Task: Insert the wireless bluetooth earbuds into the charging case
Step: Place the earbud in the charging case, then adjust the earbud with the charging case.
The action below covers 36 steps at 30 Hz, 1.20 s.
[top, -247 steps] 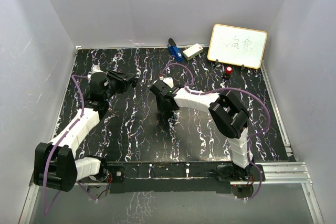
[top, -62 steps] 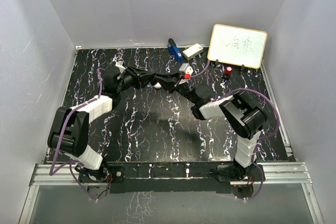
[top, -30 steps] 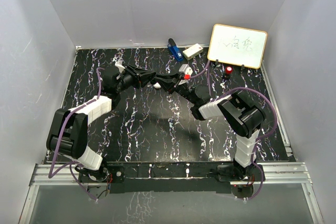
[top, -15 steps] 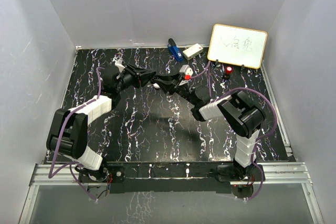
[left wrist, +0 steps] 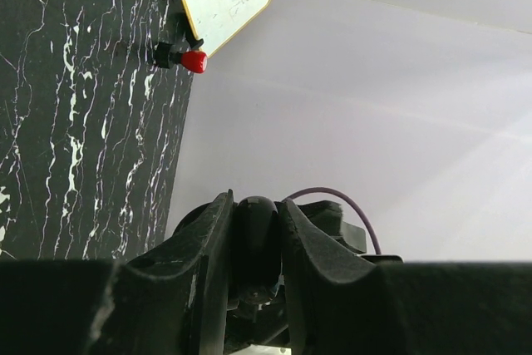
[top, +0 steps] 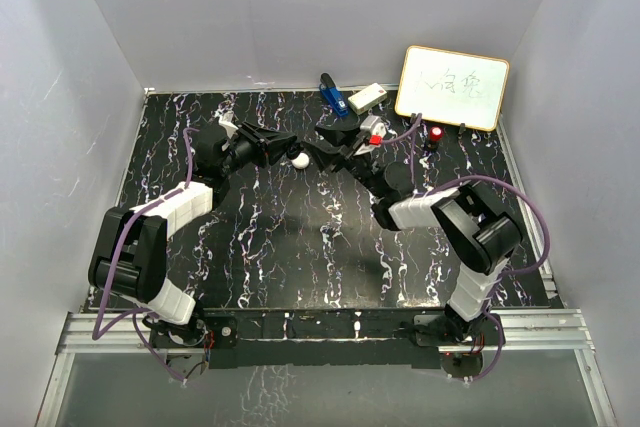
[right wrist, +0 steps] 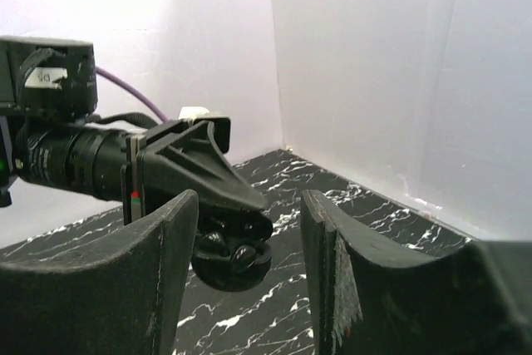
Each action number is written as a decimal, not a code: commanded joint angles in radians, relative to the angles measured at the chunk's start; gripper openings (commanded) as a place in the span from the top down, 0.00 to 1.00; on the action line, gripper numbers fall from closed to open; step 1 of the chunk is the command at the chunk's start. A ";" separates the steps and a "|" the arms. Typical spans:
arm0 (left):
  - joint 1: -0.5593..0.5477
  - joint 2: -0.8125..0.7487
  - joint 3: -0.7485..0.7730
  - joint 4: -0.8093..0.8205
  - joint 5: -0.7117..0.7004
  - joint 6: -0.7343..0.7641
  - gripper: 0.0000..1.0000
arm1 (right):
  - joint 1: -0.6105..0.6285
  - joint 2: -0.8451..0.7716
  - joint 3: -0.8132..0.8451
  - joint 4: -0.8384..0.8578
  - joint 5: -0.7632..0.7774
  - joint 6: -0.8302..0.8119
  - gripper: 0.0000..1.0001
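Left gripper (top: 290, 154) clamps the charging case (top: 300, 160) above the table. The case looks black from overhead and dark, perhaps its open face, from the right wrist. Right gripper (right wrist: 248, 205) gapes empty just beside it.

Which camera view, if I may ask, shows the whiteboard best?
The top external view: the whole whiteboard shows, propped at the back right. The left wrist view catches only part; the right wrist view misses it.

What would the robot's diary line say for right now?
left jaws: shut on charging case | right jaws: open, empty, facing the case | earbuds: two visible, in the open case
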 commanded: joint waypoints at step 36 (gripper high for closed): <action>-0.002 -0.049 0.021 0.022 0.022 -0.012 1.00 | 0.004 -0.058 0.036 -0.200 -0.011 -0.095 0.51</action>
